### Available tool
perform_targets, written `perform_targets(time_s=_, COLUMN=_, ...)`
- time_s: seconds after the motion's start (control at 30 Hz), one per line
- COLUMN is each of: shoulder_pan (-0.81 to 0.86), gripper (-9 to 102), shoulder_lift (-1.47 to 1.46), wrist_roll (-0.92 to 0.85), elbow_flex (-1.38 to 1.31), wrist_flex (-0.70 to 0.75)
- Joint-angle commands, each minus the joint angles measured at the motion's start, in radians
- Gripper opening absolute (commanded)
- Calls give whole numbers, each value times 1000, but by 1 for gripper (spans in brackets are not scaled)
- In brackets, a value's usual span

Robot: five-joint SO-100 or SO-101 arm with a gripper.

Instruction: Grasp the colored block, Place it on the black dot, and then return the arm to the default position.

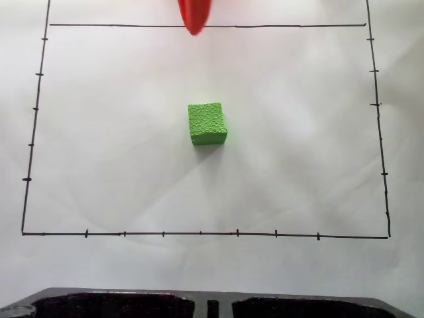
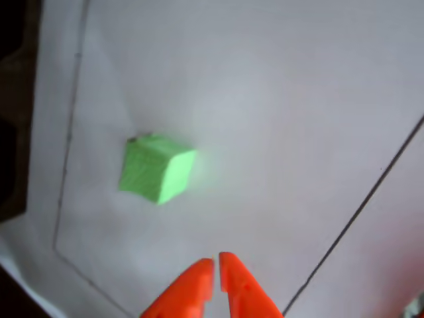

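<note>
In the fixed view we see the colored block (image 1: 207,123), a bright green cube with a crackled top, resting flat on the white paper (image 1: 106,132) near the middle of the rectangle drawn in thin black border lines (image 1: 199,233). It sits a little toward the far side of that frame, well apart from every line. At the far edge of the view the orange tip of the arm (image 1: 194,16) comes down over the far border line, well apart from the block.

In the wrist view the block (image 2: 156,168) lies left of centre, turned so one corner points toward the camera; a small dark speck shows at its far left top edge, which may be part of the black dot, though the blur keeps us from being sure. The hand (image 2: 216,265) enters from the bottom edge with its two orange fingers (image 2: 192,291) drawn together, tips nearly touching with a thin gap between them, gripping nothing. The block is near but clear of those tips, up and to their left.

A dark moulded object (image 1: 199,305) lies along the near edge of the fixed view.
</note>
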Motion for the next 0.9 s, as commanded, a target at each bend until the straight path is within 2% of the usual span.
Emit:
perform_targets(time_s=0.0, shoulder_pan=15, gripper=0, shoulder_lift=117, wrist_roll=25, elbow_flex=64, wrist_flex=-31)
perform_targets(time_s=0.17, shoulder_pan=34, gripper=0, shoulder_lift=183, wrist_roll=43, elbow_flex=149, wrist_flex=-117)
perform_targets(time_s=0.37, shoulder_pan=46, gripper=0, shoulder_lift=183, wrist_roll=46, elbow_flex=262, wrist_flex=-324)
perform_targets(time_s=0.5, shoulder_pan=51, gripper=0, shoulder_lift=183, wrist_roll=31, elbow_flex=331, wrist_flex=-399)
perform_targets(time_s=0.87, shoulder_pan=57, gripper=0, shoulder_lift=184, wrist_roll=118, elbow_flex=377, wrist_flex=-428)
